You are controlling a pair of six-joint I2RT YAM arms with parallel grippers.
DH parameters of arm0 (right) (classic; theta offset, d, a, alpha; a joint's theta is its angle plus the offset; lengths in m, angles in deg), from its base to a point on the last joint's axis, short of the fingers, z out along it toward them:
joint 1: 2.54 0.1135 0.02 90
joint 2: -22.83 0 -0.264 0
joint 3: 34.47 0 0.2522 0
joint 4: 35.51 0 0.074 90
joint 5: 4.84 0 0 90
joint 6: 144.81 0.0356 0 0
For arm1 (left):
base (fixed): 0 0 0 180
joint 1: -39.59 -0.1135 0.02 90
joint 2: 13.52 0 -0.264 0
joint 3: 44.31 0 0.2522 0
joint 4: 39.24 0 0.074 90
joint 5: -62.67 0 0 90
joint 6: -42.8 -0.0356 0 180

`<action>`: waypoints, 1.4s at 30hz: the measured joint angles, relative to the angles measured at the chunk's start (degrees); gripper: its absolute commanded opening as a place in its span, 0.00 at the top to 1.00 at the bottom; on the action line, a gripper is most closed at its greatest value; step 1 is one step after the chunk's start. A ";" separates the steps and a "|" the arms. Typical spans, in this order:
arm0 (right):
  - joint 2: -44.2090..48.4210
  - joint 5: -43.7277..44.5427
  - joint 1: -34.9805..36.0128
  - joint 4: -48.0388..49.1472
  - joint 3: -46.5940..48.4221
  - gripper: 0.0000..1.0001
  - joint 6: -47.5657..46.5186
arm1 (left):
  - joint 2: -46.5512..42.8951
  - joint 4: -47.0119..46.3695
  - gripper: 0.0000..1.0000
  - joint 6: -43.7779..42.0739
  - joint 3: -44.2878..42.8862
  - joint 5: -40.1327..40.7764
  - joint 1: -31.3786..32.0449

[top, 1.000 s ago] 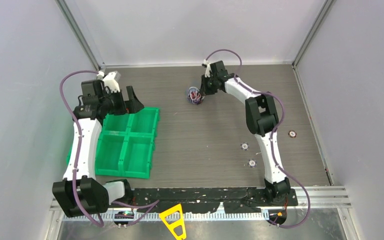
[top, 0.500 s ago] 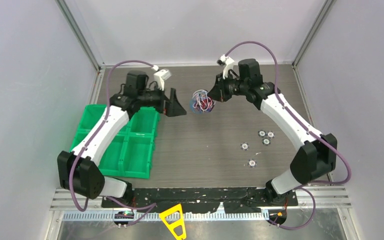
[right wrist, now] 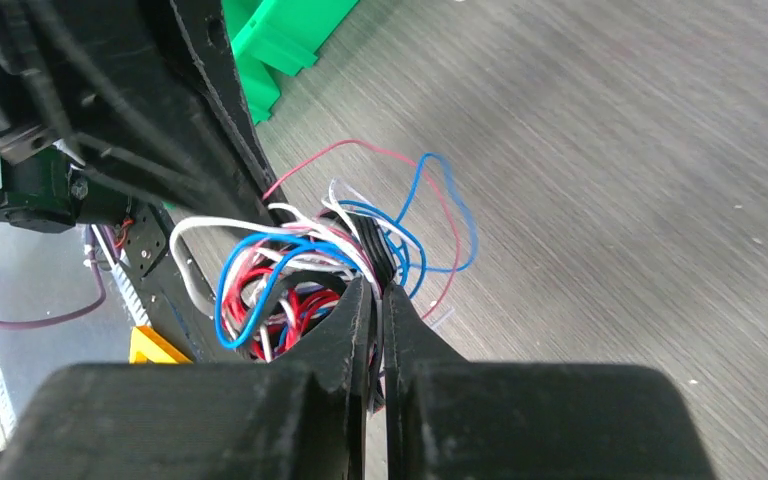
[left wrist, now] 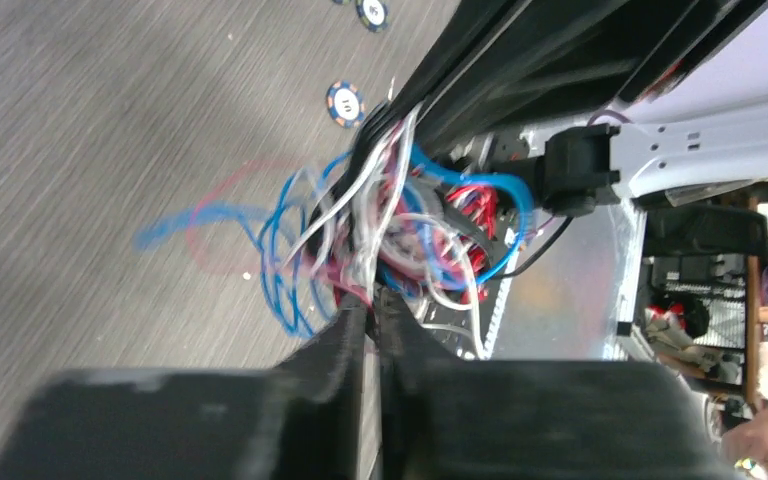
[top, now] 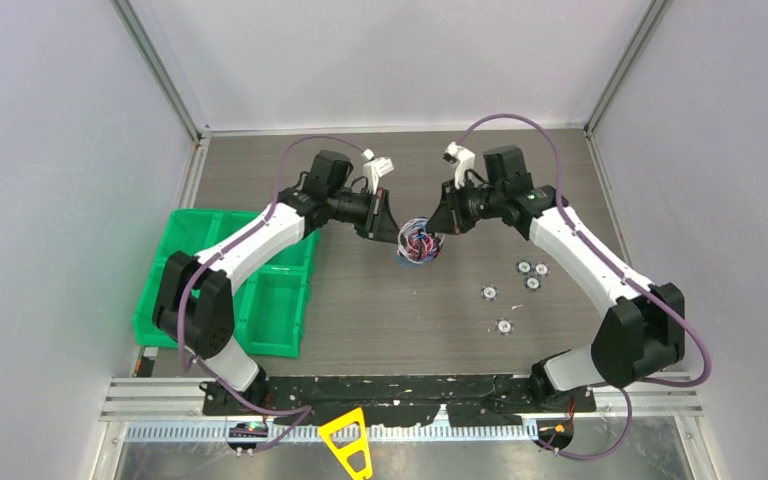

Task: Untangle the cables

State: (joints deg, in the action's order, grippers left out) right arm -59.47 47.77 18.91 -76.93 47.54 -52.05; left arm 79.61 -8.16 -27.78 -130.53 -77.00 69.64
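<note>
Both my claws meet over the far-middle of the desk (top: 380, 300), w/ the cables (top: 418, 243) bunched in one ball between them. Left claw (top: 392, 230) comes in from the left and right claw (top: 439, 226) from the right, tips facing each other across the ball.

Left wrist cam: my left fingers (left wrist: 345, 340) are pinched nearly together, only a thin slit between them, w/ white & red-brown strands caught at the tips. Right wrist cam: my right fingers (right wrist: 345, 330) are pressed together too, clamped on white & blue strands at the ball's edge.

The ball is a mix of white, blue, red & dark wire. A few blue & pink-red loops stick out loose on one side. It hangs well above the desk.

Green bin (top: 275, 300) w/ compartments sits at the left edge, well apart from the ball. Small round discs (top: 532, 283) lie on the right half, nearer the front edge than the ball: 3 close together, 2 more spread toward the middle.
</note>
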 measured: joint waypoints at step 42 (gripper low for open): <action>-17.07 22.64 -31.98 -10.05 0.11 0.77 -24.33 | -24.92 23.80 1.00 -21.81 -2.16 7.93 -28.06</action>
State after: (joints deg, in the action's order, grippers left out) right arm -76.54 70.41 -13.07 -86.98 47.65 -76.38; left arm 54.69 15.65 -49.59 -132.70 -69.07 41.57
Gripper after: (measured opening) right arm 0.219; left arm 0.008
